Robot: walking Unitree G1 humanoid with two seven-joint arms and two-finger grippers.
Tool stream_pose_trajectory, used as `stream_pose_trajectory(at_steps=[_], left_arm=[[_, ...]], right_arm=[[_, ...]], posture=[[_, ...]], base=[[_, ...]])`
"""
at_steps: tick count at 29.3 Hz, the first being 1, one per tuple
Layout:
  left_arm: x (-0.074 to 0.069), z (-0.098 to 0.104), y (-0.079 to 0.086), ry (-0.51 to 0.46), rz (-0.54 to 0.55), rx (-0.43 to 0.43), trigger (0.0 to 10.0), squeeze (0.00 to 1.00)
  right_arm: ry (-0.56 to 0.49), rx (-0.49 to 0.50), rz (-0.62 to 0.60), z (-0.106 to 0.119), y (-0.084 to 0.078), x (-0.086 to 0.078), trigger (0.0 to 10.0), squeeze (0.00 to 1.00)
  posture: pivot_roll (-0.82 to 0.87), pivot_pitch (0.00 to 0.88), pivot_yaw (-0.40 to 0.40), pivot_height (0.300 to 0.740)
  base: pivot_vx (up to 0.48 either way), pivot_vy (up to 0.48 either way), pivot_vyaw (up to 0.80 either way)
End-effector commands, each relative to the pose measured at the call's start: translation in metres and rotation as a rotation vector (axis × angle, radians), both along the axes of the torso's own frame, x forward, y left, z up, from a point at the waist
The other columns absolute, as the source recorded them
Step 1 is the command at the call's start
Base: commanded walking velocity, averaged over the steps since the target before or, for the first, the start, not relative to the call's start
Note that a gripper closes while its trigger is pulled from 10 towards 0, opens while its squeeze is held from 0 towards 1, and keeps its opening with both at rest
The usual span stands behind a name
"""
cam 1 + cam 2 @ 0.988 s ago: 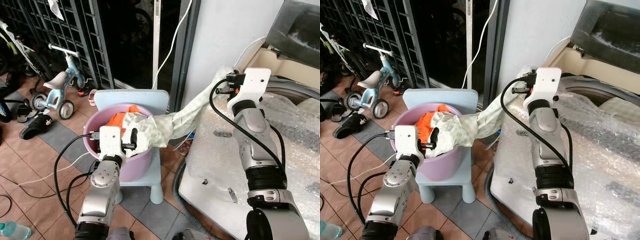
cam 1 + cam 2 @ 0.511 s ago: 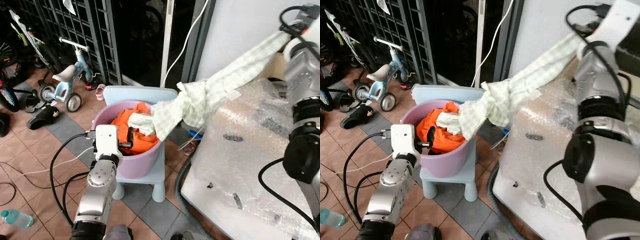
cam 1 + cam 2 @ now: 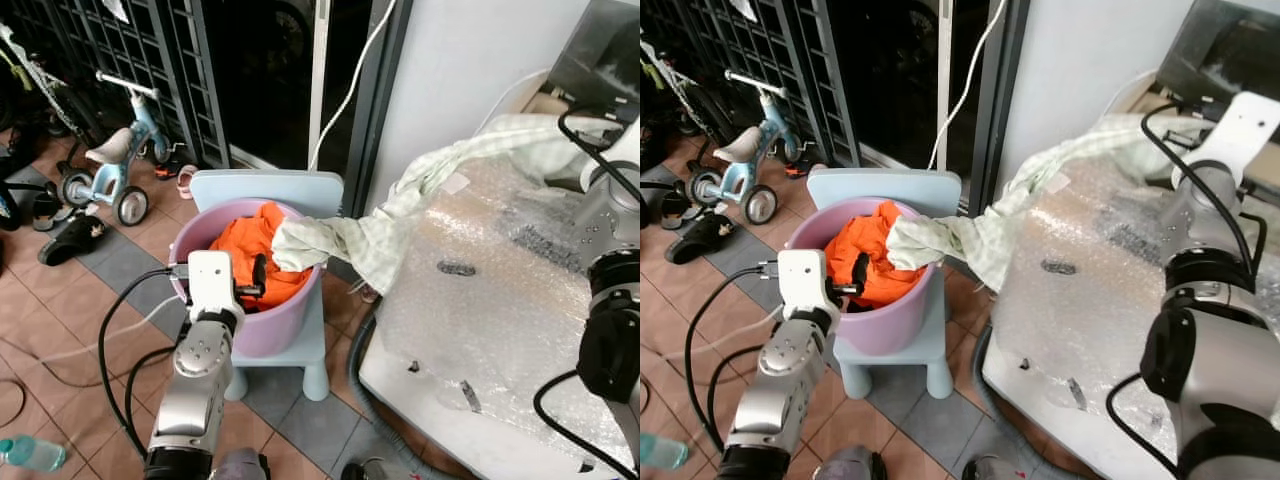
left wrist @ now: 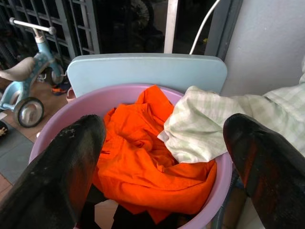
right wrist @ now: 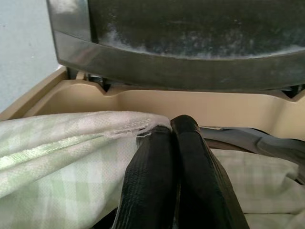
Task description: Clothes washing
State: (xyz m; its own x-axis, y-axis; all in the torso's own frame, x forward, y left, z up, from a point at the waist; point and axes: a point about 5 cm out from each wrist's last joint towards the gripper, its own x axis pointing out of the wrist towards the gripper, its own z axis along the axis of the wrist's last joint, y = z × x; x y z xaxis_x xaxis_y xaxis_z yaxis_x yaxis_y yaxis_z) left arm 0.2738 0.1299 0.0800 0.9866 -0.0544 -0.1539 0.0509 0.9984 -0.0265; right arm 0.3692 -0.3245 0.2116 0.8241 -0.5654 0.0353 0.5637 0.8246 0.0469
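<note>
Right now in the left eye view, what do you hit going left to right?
Tricycle → purple tub of orange clothes on a blue chair → green checked cloth stretching across → bubble-wrapped washer top → right arm.

A pale green-and-white checked cloth (image 3: 440,170) trails from a lilac plastic tub (image 3: 270,325), which holds a plain bright orange garment (image 3: 245,245). The tub sits on a pale blue plastic child's chair (image 3: 300,190). Beside the tub stands a white washing machine wrapped in clear bubble wrap (image 3: 490,300), with a dark grey lid (image 5: 181,43) and beige rim (image 5: 119,98). Beyond the tub, a light blue tricycle (image 3: 105,165) stands on terracotta and grey floor tiles (image 3: 60,330).
</note>
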Motion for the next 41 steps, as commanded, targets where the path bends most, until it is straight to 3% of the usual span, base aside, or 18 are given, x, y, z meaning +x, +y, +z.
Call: stream_pose_trajectory(at_steps=[1, 8, 14, 18, 19, 23, 24, 25, 28, 31, 32, 41], left_arm=[[0.002, 0.001, -0.003, -0.002, -0.014, 0.002, 10.0, 0.0], [0.003, 0.0, -0.001, 0.003, -0.008, -0.002, 10.0, 0.0], [0.002, 0.002, 0.0, -0.01, -0.002, -0.021, 10.0, 0.0], [0.003, 0.003, 0.001, -0.012, 0.002, -0.006, 10.0, 0.0], [0.004, 0.003, 0.002, -0.011, 0.006, -0.004, 10.0, 0.0], [0.005, 0.005, 0.003, -0.009, 0.013, -0.001, 10.0, 0.0], [0.004, 0.006, 0.004, -0.005, 0.018, 0.001, 10.0, 0.0], [0.004, 0.006, 0.004, -0.005, 0.018, 0.001, 10.0, 0.0], [-0.001, 0.006, 0.009, 0.008, 0.034, 0.026, 10.0, 0.0], [-0.004, 0.005, 0.011, 0.015, 0.041, 0.033, 10.0, 0.0], [-0.005, 0.004, 0.012, 0.021, 0.046, 0.029, 10.0, 0.0], [-0.003, 0.003, 0.008, 0.038, 0.038, 0.019, 10.0, 0.0]], right_arm=[[-0.062, -0.014, -0.1, 0.02, -0.02, -0.008, 10.0, 0.0], [-0.044, -0.024, -0.197, 0.023, -0.038, -0.018, 10.0, 0.0], [-0.014, -0.006, -0.164, 0.009, -0.034, -0.018, 10.0, 0.0], [0.019, 0.023, 0.004, -0.007, -0.012, -0.008, 10.0, 0.0], [0.044, 0.037, 0.097, -0.014, 0.001, -0.002, 10.0, 0.0], [0.085, 0.036, 0.227, -0.024, 0.018, 0.004, 10.0, 0.0], [0.1, 0.017, 0.314, -0.028, 0.029, 0.006, 10.0, 0.0], [0.1, 0.017, 0.314, -0.028, 0.029, 0.006, 10.0, 0.0], [0.122, -0.069, 0.513, -0.033, 0.053, 0.01, 10.0, 0.0], [0.113, -0.094, 0.628, -0.031, 0.068, 0.012, 10.0, 0.0], [0.085, -0.135, 0.698, -0.026, 0.079, 0.014, 10.0, 1.0], [-0.043, -0.257, 0.966, 0.006, 0.123, 0.016, 10.0, 1.0]], posture=[[0.0, 0.0, -0.018, 0.74], [0.0, 0.0, -0.02, 0.74], [0.01, 0.0, -0.017, 0.74], [0.01, 0.0, -0.012, 0.74], [0.01, 0.0, -0.009, 0.74], [0.01, 0.0, -0.008, 0.74], [0.01, 0.0, -0.008, 0.74], [0.01, 0.0, -0.008, 0.74], [0.02, 0.0, -0.012, 0.74], [0.02, 0.0, -0.014, 0.74], [0.02, 0.0, -0.014, 0.74], [0.01, 0.0, -0.007, 0.74]], base=[[0.274, -0.326, -0.8], [0.181, -0.306, -0.8], [0.0, -0.142, -0.8], [0.0, 0.0, -0.13], [0.0, 0.0, 0.0], [0.0, 0.0, 0.0], [0.0, 0.0, 0.0], [0.0, 0.0, 0.0], [0.0, 0.0, 0.0], [0.0, 0.0, 0.0], [0.0, 0.0, 0.0], [0.0, 0.0, 0.0]])
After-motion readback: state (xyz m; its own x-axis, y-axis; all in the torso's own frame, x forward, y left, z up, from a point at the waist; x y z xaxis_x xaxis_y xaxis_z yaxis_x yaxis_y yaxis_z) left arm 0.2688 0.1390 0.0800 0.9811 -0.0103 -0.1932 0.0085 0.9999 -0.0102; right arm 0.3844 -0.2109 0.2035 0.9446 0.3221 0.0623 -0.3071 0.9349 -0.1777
